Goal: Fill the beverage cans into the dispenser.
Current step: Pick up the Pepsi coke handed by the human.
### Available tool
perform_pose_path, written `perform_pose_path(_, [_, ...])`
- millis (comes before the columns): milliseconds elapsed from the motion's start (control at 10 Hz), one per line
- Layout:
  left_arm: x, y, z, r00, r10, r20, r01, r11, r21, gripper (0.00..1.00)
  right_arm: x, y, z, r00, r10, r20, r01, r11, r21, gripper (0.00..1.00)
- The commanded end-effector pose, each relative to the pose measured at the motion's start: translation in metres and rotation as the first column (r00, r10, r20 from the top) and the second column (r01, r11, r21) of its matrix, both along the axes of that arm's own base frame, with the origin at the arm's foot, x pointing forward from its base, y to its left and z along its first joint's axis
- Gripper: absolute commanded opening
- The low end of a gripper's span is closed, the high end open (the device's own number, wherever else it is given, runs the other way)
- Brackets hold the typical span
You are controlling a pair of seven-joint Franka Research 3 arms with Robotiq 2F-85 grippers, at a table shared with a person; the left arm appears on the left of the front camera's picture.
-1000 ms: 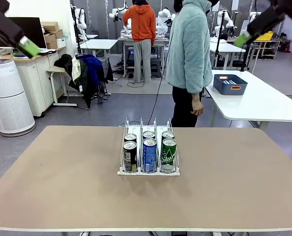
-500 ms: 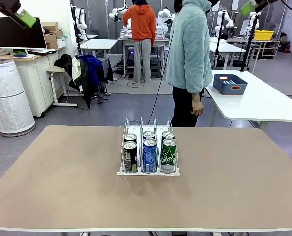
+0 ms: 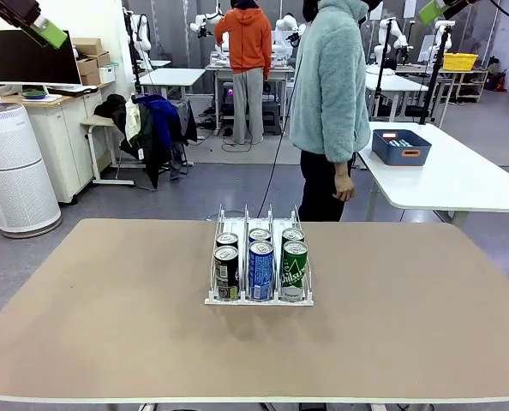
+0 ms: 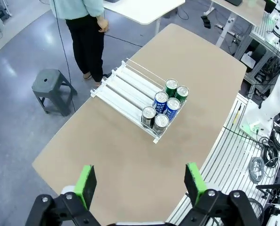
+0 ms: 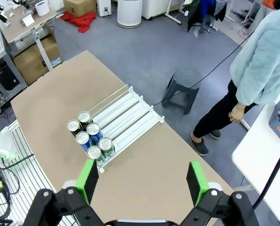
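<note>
Six cans (image 4: 164,106) sit in dispenser (image 4: 126,87), well below left tool (image 4: 140,183) and right tool (image 5: 142,181); both gape wide, empty. Lanes keep room; filling likely done.

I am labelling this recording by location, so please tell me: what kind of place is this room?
Most likely a laboratory or research workshop. White work tables stand on a bare grey floor, a monitor and cardboard boxes sit on a side counter, and loose cables lie beside the table.
</note>
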State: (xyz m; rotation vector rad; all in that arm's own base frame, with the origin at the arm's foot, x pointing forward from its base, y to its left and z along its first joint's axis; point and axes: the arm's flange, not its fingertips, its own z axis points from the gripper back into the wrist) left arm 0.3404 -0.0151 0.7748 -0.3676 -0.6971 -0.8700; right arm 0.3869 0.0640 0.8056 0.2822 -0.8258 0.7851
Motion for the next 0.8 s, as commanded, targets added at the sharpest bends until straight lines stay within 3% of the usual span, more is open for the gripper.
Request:
perform_pose_path(0, [0.0009,0.0031,0.0027,1.0,-0.001,-0.017,0.001,1.0,-0.012,1.0,-0.0026,-0.0016,-0.0002,1.0,0.014,-0.004,-0.014,1.0,0.0,1.0])
perform_pose_path(700, [0.0009,0.0031,0.0027,1.0,-0.001,-0.017,0.001,1.0,-0.012,1.0,-0.0026,-0.0016,-0.0002,1.0,0.014,-0.004,-0.014,1.0,0.0,1.0])
